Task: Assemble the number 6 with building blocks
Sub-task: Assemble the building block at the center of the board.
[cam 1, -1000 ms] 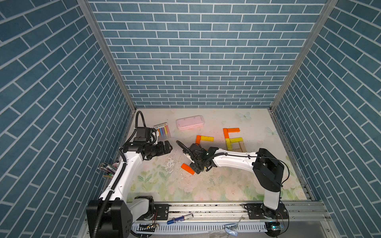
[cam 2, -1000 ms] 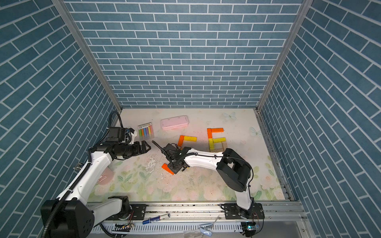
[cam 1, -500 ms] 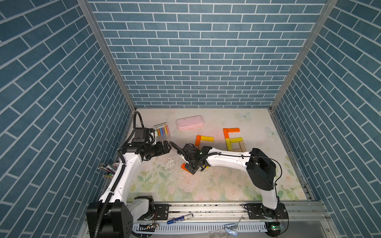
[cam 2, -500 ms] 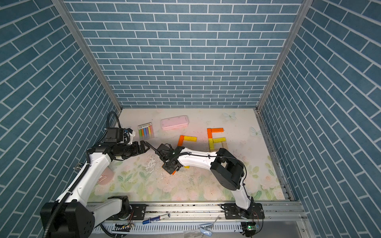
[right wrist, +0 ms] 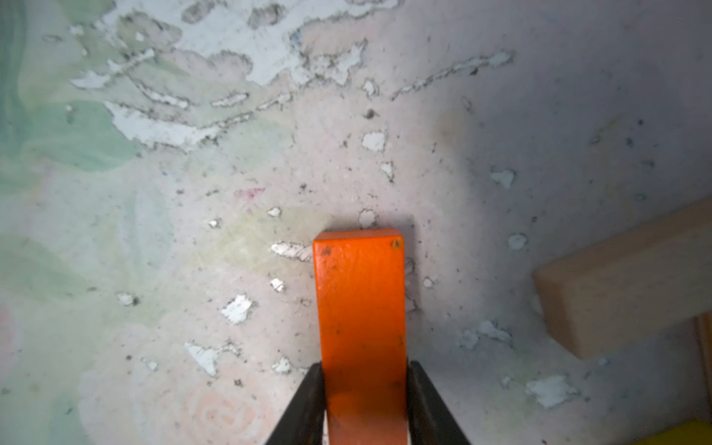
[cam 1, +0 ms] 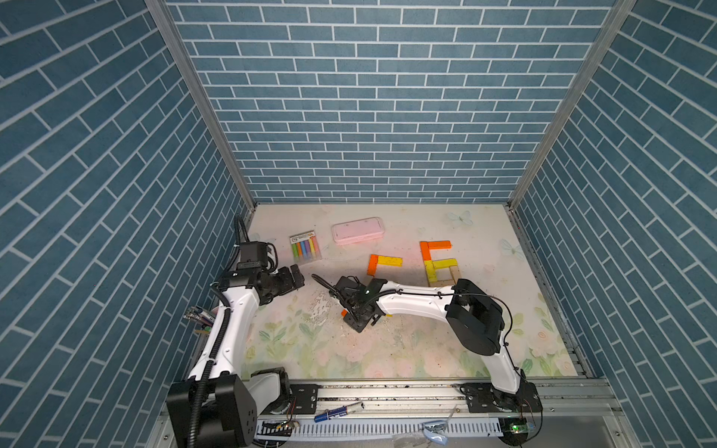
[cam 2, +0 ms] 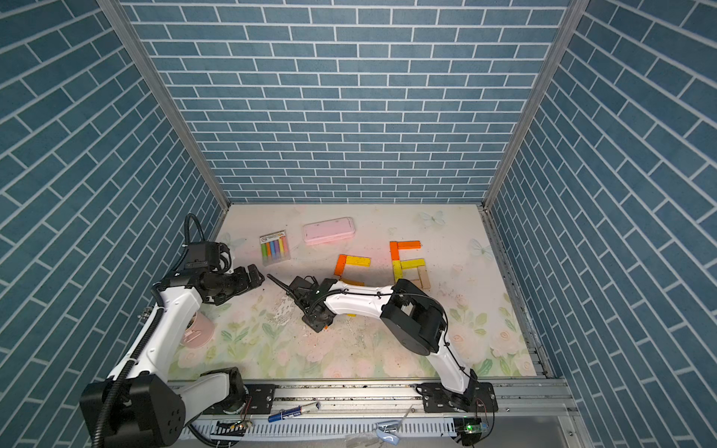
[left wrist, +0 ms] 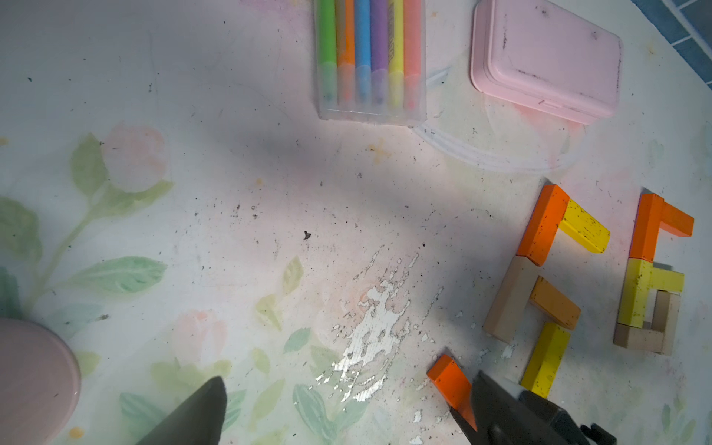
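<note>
Right gripper (right wrist: 366, 368) pinches orange block (right wrist: 360, 300) over peeling floral mat (right wrist: 154, 231); left gripper (cam 1: 295, 277) spread; blue-brick walls (cam 1: 368, 116).

Orange block (right wrist: 362, 327) clamped between fingers (right wrist: 304, 404); five-block partial figure (left wrist: 543, 227) beside flat six-block number 6 (cam 1: 431, 268).

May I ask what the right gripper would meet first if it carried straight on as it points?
Most likely the worn floral table mat: the right gripper, holding a small orange wooden bar, angles down at bare surface.
</note>
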